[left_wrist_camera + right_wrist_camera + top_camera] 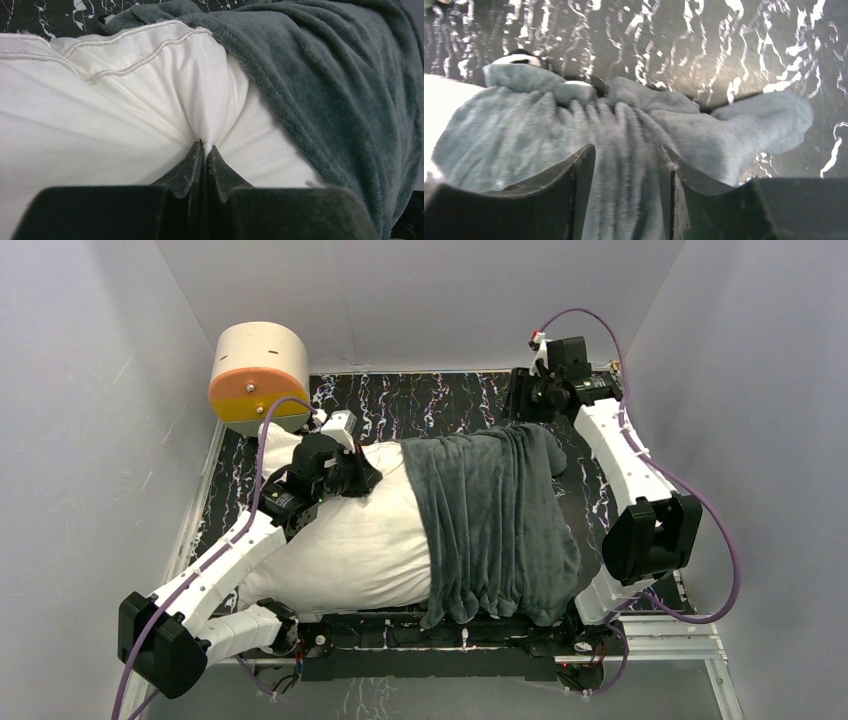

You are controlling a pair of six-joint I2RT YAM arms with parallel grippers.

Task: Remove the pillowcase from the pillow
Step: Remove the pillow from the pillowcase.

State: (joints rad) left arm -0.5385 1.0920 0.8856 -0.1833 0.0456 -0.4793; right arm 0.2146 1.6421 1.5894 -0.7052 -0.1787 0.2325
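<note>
L gripper [206, 146] pinched shut on plump white stuffed pillow [100, 115]. R gripper [626, 150] half-open over dark grey-green plush pillowcase [495, 520], gripping nothing. Case sleeves pillow's right half. Advice: clamp hem, pull right w/ L anchoring.

We hold our left gripper [205, 147] pinched closed on a fold of the pillow [100, 125], and our right gripper [625, 150], stretched forward, has its jaws apart.

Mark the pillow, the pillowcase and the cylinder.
pillow [340, 540], top view, bare white middle.
pillowcase [495, 520], top view, grey middle.
cylinder [265, 355], top view, cream side.
</note>
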